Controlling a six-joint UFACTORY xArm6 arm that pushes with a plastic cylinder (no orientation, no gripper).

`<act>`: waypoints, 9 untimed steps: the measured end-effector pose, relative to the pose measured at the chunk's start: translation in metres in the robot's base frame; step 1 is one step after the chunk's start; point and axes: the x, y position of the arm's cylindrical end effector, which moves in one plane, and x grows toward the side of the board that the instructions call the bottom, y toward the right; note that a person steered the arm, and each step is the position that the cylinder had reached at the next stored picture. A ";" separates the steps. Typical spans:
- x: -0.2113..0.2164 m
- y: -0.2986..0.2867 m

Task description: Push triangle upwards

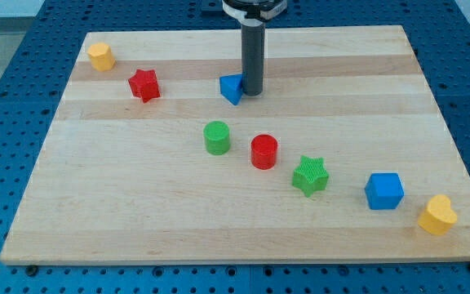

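Observation:
A blue triangle block (231,88) lies on the wooden board (137,212) in the upper middle of the view. My tip (252,91) stands right against the triangle's right side, touching it or nearly so. The dark rod rises straight from there to the view's top edge.
A yellow block (100,56) sits at the top left, a red star (144,84) right of it. A green cylinder (216,138), red cylinder (263,152), green star (310,175), blue cube (383,191) and yellow heart (437,215) run diagonally to the bottom right.

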 end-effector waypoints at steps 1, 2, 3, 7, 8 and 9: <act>0.016 0.008; 0.059 0.008; 0.064 0.007; 0.005 -0.017; -0.027 -0.017; -0.026 -0.017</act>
